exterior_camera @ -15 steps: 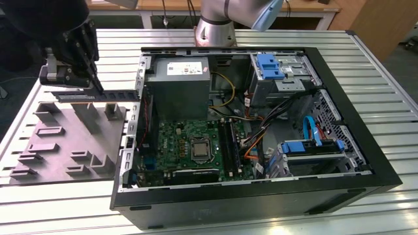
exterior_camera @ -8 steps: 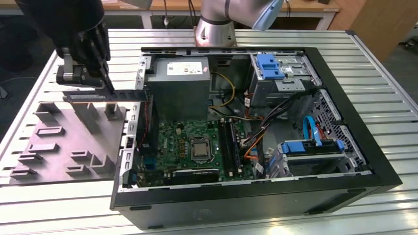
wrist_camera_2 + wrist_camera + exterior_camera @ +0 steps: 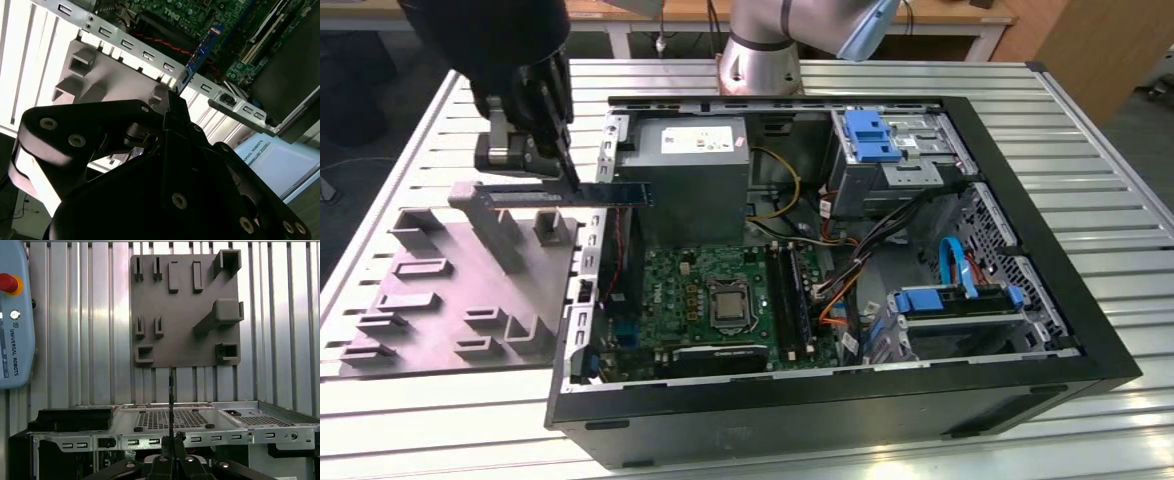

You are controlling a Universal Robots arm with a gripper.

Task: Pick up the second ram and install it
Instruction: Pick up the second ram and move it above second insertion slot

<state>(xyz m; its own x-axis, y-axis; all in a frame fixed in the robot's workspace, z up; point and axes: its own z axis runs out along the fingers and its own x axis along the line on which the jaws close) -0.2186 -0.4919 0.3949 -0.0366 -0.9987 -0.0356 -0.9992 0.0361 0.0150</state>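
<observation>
The end effector [image 3: 568, 172] pinches the memory stick [image 3: 616, 192], held level over the edge of the open computer case [image 3: 854, 410], beside the grey holder plate [image 3: 454, 290] on the desk [image 3: 1101, 150]

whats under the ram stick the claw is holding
The ram stick, in the claw, hangs across the case's side wall, one end toward the motherboard, grey holder plate beside it. The claw grips the stick near its middle, and the other end is over the holder plate.
</observation>
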